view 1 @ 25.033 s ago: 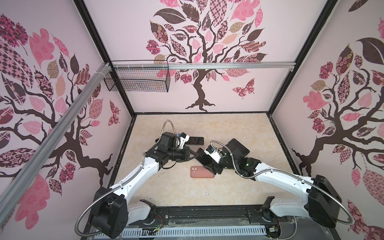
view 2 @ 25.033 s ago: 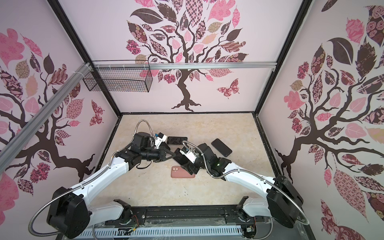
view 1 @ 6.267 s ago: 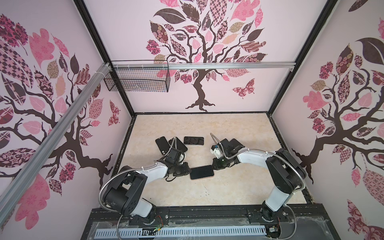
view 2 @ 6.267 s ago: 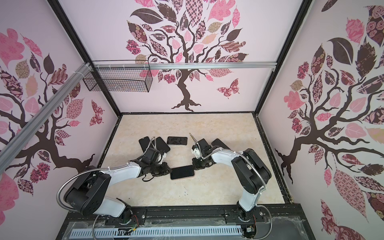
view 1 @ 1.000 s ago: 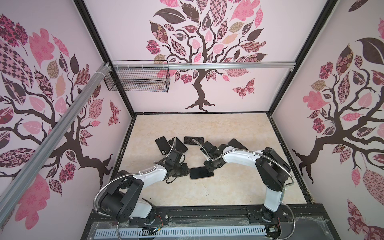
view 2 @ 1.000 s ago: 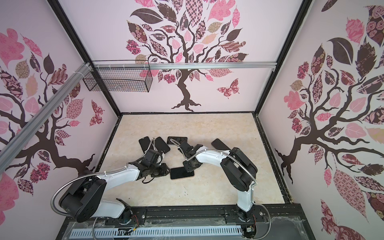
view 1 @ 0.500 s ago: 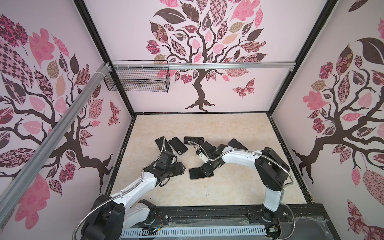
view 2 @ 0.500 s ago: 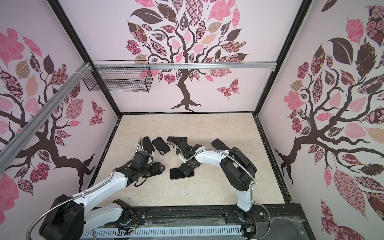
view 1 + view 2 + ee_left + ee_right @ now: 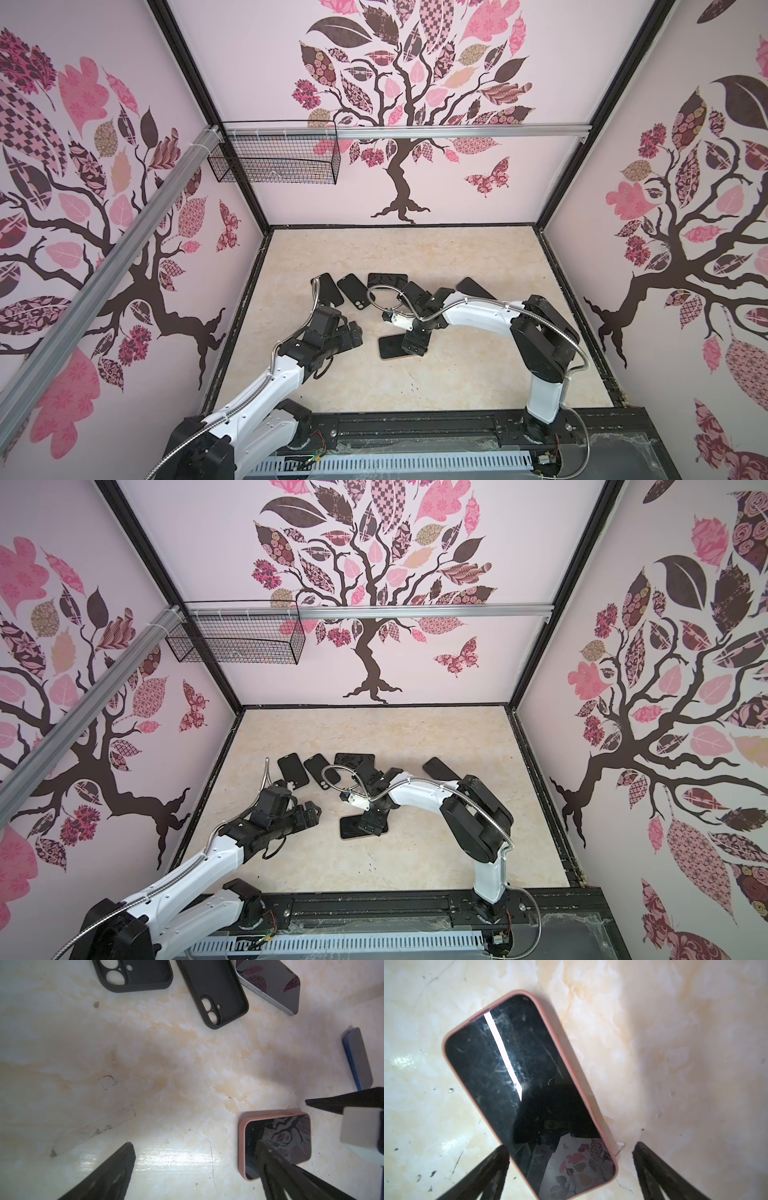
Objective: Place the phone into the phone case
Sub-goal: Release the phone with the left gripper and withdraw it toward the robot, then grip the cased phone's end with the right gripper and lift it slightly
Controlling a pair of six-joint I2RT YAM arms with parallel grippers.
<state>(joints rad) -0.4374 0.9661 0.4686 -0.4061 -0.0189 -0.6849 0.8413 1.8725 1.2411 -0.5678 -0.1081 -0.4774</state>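
One phone (image 9: 525, 1088), cased, on the marbled bench (image 9: 457, 257)
We found the glossy black slab seated in its rounded matte-pink phone case (image 9: 241, 1147). The right end effector (image 9: 571, 1145) hung over one end, spread wide and empty — the left end effector (image 9: 194, 1144) likewise, beside it. Two empty black cases (image 9: 145, 972) (image 9: 216, 985) lay nearby.

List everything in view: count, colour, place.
phone: one, dark screen, inside the pink case
pink case: one, pink, flat mid-table
empty cases: two, black, back left of table
bare phone: one, dark with silver edge, right of those cases
blue case: one, blue rim, dark face, back right
wire basket: one, black, hung on back rail, left corner
rails: two, silver, along back and left walls
table: one, cream marble
left gripper: one, black, open and empty, left of the pink case
right gripper: one, black, open over the pink case's end
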